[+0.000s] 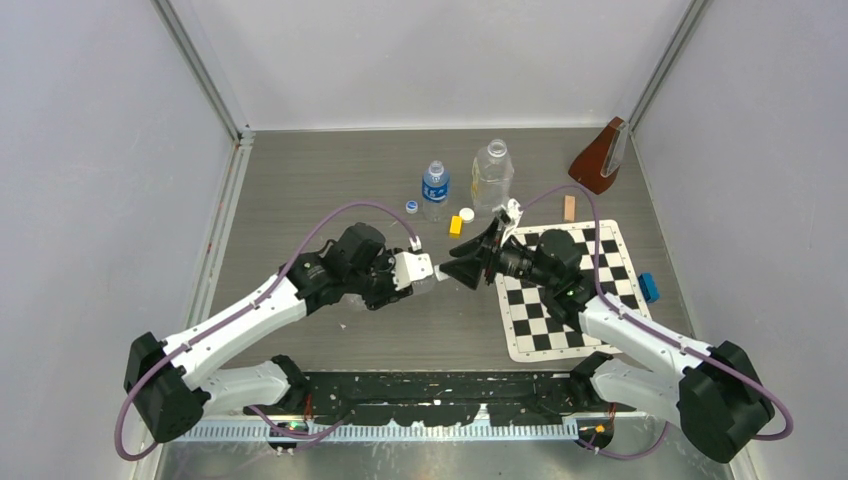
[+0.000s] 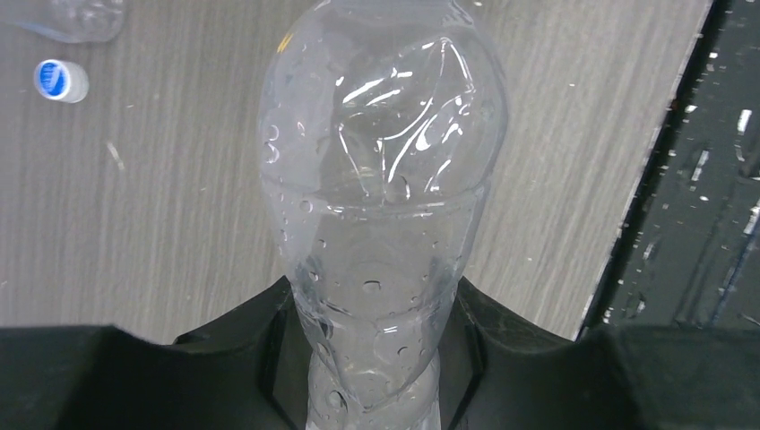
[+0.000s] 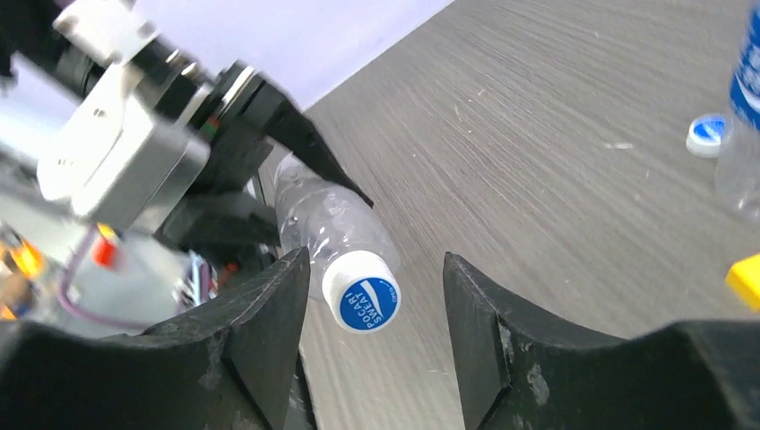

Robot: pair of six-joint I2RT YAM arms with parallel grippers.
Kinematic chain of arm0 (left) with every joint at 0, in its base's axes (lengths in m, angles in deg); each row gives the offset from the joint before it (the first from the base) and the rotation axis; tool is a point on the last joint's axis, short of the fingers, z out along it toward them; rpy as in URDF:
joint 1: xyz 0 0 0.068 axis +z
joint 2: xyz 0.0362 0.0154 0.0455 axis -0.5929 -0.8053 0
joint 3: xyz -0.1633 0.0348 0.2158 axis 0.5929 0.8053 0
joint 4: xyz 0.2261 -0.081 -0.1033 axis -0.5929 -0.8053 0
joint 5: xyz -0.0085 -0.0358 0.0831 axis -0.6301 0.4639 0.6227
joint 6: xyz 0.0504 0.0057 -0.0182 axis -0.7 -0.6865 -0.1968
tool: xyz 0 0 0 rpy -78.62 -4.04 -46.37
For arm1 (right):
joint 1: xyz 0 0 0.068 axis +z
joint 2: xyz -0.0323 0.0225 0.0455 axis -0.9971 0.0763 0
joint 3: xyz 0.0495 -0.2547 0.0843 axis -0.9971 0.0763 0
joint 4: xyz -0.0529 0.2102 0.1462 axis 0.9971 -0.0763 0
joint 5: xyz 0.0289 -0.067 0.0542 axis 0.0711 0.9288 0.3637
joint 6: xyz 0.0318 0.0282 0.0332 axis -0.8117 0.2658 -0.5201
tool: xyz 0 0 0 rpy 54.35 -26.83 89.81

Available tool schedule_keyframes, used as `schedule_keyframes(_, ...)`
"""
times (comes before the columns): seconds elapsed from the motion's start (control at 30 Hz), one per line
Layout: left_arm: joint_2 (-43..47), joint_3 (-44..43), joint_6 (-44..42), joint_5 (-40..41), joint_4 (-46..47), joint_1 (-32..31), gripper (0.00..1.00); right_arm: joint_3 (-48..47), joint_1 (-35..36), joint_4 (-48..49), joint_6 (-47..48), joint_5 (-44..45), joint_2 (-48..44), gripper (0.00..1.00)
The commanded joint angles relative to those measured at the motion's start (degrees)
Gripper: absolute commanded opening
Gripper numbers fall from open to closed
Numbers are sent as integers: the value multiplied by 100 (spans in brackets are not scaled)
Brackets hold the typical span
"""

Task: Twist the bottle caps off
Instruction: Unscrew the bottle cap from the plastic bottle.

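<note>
"POCARI SWEAT" on cap (image 3: 363, 303) (blue print)

Soft, even light is coming from overhead, leaving the grey tabletop (image 1: 330, 180) bright and throwing only faint shadows on it. White glints are streaking the clear bottle (image 2: 385, 179) in the left wrist view. In the right wrist view the left arm (image 3: 121, 152) is blurring, the cap (image 3: 363, 296) is showing crisp, and the right tool (image 3: 375, 262) is reading as near-featureless black.
</note>
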Motion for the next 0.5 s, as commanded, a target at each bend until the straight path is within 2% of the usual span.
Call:
schedule_keyframes(0.0,279,-5,-111,597,453,-26,0,-495,-18,-213,-2498,1247,-49,62)
schedule_keyframes(0.17,356,48,-163,836,522,-35,0,-1071,-20,-1682,-3161,981,203,60)
schedule_keyframes(0.37,289,34,-195,914,535,-67,0,-1467,-21,-2040,-3366,459,648,61)
schedule_keyframes(0.47,257,24,-188,935,547,-85,0,-1711,-21,-2178,-3407,48,913,58)
